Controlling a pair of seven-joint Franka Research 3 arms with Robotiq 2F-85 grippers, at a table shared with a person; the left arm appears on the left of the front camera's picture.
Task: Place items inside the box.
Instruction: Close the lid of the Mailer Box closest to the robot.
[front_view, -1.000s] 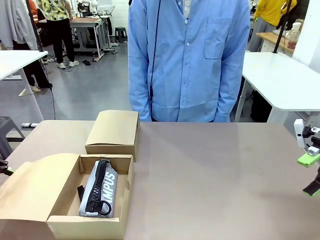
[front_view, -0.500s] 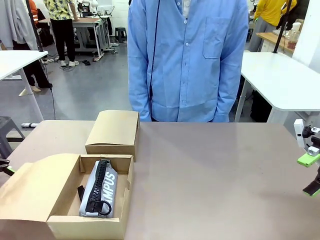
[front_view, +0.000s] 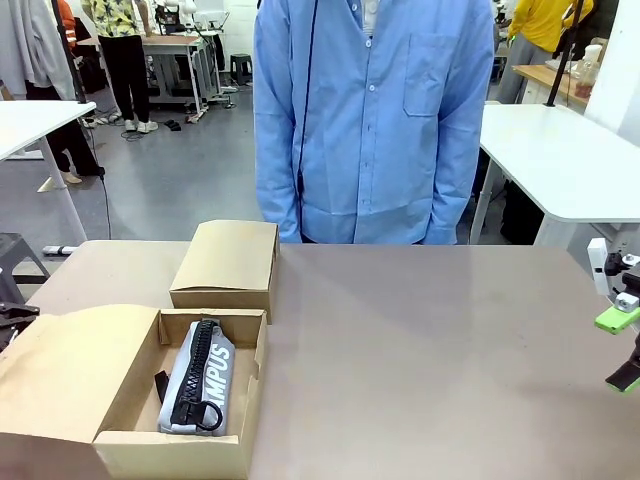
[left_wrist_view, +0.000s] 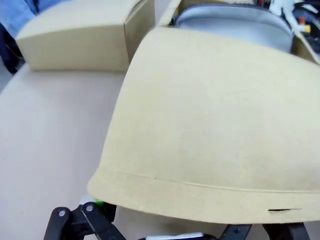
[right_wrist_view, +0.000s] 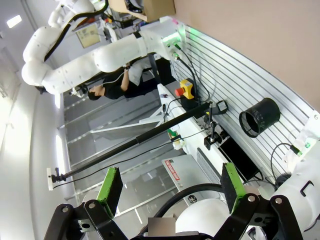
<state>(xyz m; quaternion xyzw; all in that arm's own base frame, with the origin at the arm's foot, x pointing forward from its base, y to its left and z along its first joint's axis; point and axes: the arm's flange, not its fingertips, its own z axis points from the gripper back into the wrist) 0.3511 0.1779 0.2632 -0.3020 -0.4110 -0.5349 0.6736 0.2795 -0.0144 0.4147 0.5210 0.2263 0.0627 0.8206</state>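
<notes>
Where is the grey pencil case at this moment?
In the front view, the grey pencil case lies inside the open larger box at the table's near left, just in front of the closed smaller box.

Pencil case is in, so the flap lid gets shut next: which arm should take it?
Left, probably. The left gripper sits right at the wide cardboard flap lid; the right gripper, jaws open, hangs at the table's far right edge.

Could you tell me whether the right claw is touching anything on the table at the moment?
Apart. The front view shows the right claw open at the table's right edge, with bare tabletop around it.
</notes>
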